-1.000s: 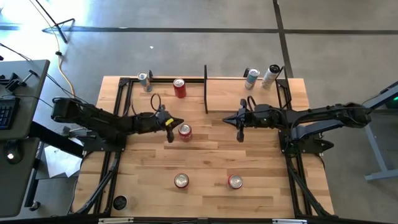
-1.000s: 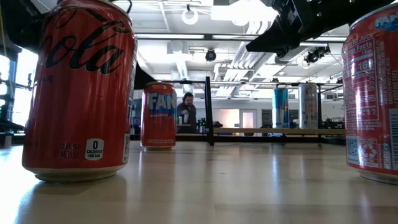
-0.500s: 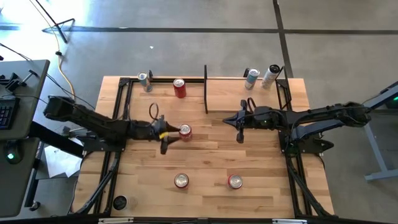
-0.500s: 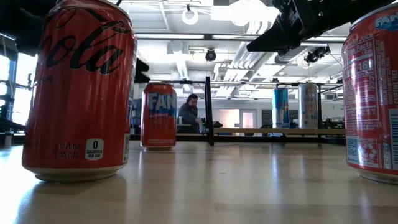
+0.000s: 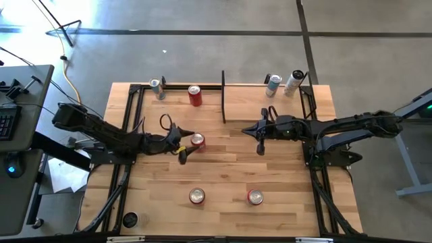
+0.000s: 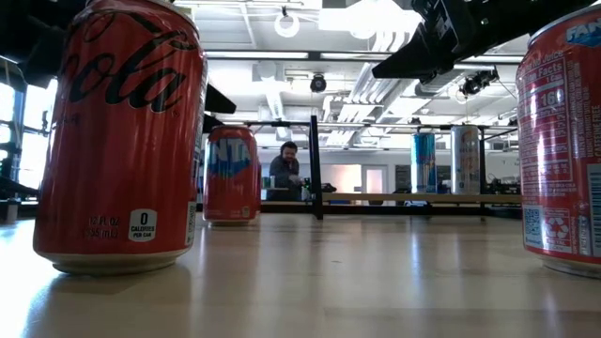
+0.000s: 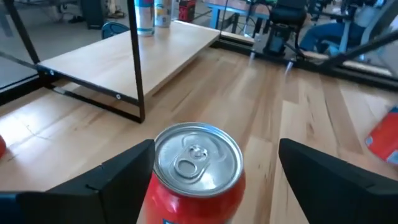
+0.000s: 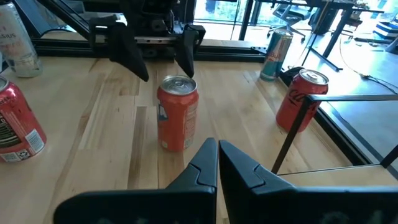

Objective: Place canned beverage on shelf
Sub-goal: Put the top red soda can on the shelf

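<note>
Left gripper [image 5: 183, 144] straddles the red can [image 5: 197, 140] with fingers wide; closing off-centre could tip it. Right gripper [image 5: 260, 140] waits mid-table, fingers pinched together

Both arms are dark, near-black, built of slim jointed segments; each carries a thin black cable looping up near the wrist; the left arm shows a small yellow mark just behind its hand. The left hand [image 5: 185, 146] ends in two flat, matte black fingers [image 7: 112, 177] with angular, wedge-like tips; the right hand [image 5: 259, 141] has the same pair of tapered black fingers [image 8: 249, 168], smooth-faced, without visible screws or lettering.
</note>
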Motion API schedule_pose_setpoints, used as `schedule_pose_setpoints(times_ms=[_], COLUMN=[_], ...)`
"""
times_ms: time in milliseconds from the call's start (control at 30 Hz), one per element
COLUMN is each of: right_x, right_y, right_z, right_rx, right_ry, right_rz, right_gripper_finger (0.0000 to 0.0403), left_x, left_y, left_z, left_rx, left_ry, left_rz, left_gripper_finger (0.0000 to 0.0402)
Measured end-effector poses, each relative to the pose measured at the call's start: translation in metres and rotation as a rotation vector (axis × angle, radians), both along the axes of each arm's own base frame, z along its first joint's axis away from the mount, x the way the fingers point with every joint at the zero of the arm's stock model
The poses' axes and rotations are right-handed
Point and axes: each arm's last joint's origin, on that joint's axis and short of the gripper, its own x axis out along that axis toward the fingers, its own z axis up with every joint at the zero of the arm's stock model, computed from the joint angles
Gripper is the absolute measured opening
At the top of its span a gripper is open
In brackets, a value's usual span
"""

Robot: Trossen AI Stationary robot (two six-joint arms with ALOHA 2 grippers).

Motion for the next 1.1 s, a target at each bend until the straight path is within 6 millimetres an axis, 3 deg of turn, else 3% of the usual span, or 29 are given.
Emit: schedule_pose_setpoints(times_ms=[367, 667, 1100], right_x=[0.005, 0.022, 0.025], right_y=[0.001, 0.0, 0.0], right_z=[-0.005, -0.025, -0.023], right_rx=[0.0, -0.027, -0.041], right_ry=[0.013, 0.06, 0.028], right_rz=[0.003, 0.012, 0.016], right_gripper_finger=[0.0, 0.0, 0.0], left_x=[0.007, 0.011, 0.014], left_y=[0.007, 0.024, 0.026], left_z=[0.021, 0.018, 0.014], left_rx=[0.065, 0.033, 0.025], left_ry=[0.196, 0.219, 0.238], left_rz=[-0.042, -0.037, -0.1], left_gripper_finger=[0.0335, 0.0335, 0.0335])
